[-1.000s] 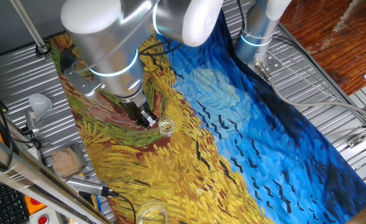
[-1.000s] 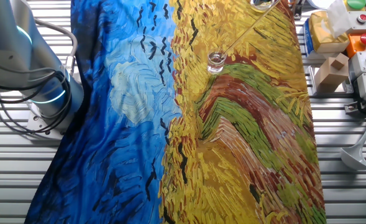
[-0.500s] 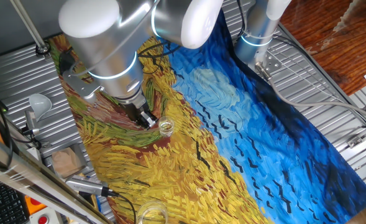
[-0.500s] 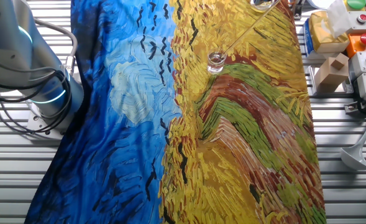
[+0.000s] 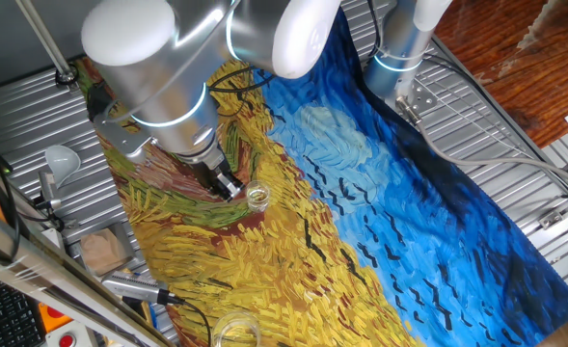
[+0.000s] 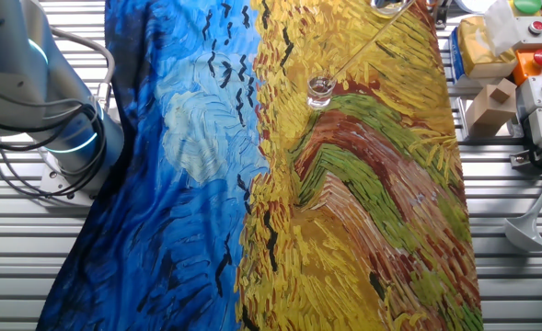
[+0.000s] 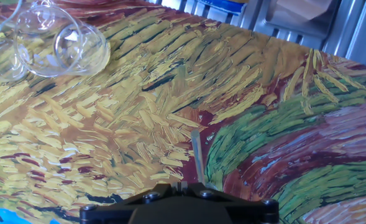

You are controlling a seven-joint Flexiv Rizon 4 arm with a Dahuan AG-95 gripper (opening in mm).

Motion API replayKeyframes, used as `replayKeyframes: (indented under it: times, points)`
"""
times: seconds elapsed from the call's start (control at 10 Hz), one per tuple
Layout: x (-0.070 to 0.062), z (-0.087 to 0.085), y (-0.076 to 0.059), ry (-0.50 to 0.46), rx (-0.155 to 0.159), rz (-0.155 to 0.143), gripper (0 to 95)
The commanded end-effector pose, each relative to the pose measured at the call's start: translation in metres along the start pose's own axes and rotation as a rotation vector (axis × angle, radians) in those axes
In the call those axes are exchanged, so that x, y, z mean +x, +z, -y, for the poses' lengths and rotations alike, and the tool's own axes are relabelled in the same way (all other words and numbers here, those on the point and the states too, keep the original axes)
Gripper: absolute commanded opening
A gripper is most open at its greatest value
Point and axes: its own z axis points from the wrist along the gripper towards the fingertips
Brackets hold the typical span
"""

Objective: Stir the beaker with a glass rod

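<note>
The beaker is a small clear glass standing on the painted cloth, and it also shows in the other fixed view. My gripper points down at the cloth just left of the beaker, almost touching it. In the hand view the jaws stand together at the bottom edge, where my gripper is shut on the thin glass rod. The rod sticks forward over the cloth. The beaker is out of the hand view. The other fixed view shows a thin rod line but not my hand.
A wider clear glass vessel stands near the cloth's edge and shows at the upper left of the hand view. A ladle, a cardboard box and other gear sit on the metal table beside the cloth.
The arm's upper joints have shifted slightly to the left. The gripper tip stays beside the beaker, and the beaker has not moved.
</note>
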Motion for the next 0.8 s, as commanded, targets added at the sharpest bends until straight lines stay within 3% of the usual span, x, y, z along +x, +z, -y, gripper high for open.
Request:
replayKeyframes:
  times: [0.1,0.4,0.8]
  points:
    - [0.0016,0.0004,0.0003,-0.004,0.001,-0.004,0.0]
    - [0.0016,0.0004,0.0003,-0.068,-0.009,-0.026,0.0]
    - [0.0016,0.0004,0.0003,-0.061,-0.013,-0.036,0.0]
